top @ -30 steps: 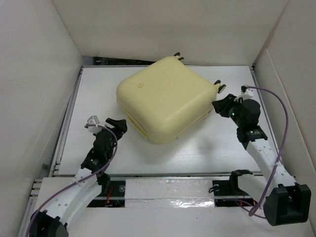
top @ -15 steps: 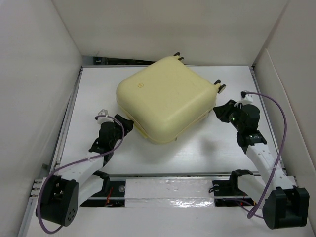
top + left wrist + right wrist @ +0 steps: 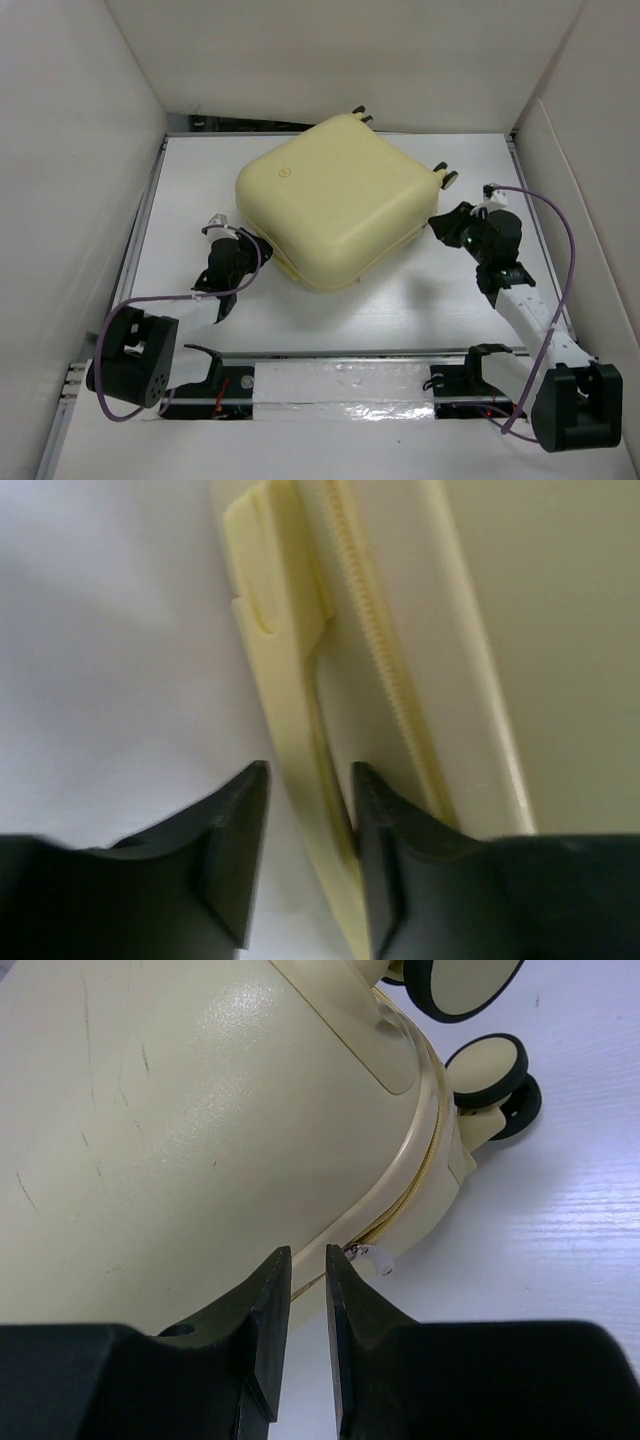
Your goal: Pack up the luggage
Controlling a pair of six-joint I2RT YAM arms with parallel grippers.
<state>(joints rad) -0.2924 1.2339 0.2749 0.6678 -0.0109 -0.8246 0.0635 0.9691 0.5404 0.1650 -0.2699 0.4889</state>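
The luggage is a pale yellow hard-shell suitcase lying shut and flat on the white table, wheels at its right. My left gripper is at its left-front side. In the left wrist view this gripper is open, its fingers astride the yellow side handle; the handle touches the right finger, beside the zipper. My right gripper is at the suitcase's right corner. In the right wrist view it shows a narrow empty slit, with the clear zipper pull just right of its tip.
White walls box in the table on the left, back and right. Two cream-and-black wheels stick out at the suitcase's right end. A purple cable loops beside the right arm. Bare table lies in front of the suitcase.
My left arm has swung in toward the suitcase and its gripper now straddles the side handle. The right gripper has shifted only slightly, staying at the right corner.
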